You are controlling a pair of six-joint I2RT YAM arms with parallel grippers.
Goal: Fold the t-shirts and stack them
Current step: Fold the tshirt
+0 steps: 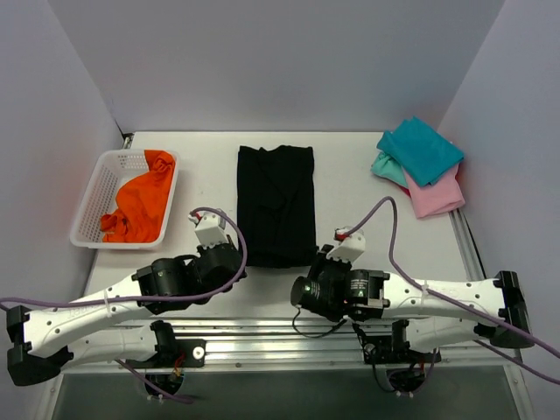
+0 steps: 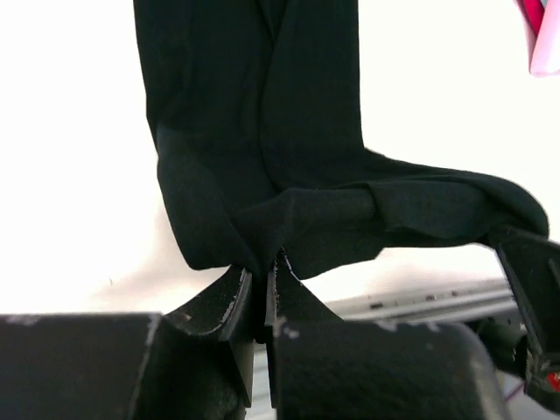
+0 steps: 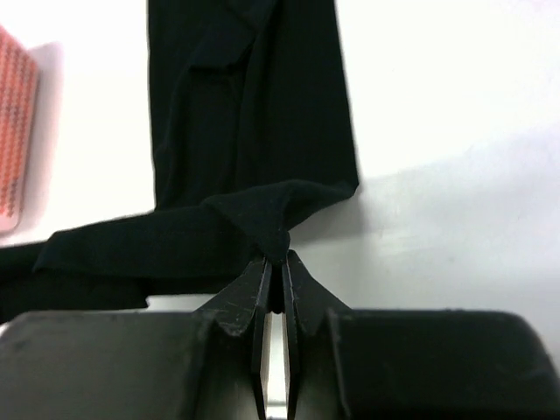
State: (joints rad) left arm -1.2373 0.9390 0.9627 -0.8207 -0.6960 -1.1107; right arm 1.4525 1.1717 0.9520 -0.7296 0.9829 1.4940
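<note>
The right hand [image 3: 275, 262] pinches the black t-shirt's [image 3: 245, 114] near corner.

White-shelled left arm [image 1: 79, 319], matching right arm [image 1: 442, 293], black joint motors [image 1: 175, 278], purple cables [image 1: 390, 238], scuffed black tool fingers [image 2: 219, 302]

White table [image 1: 206, 171] holds a basket [image 1: 88, 206], black t-shirt [image 1: 276, 206] and shirt pile [image 1: 422, 164].

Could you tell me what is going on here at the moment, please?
Both arms are working on the black t-shirt, which lies folded into a long strip mid-table. The left gripper and right gripper each pinch one near corner. An orange t-shirt sits in the white basket; a teal t-shirt tops a pink t-shirt far right.
</note>
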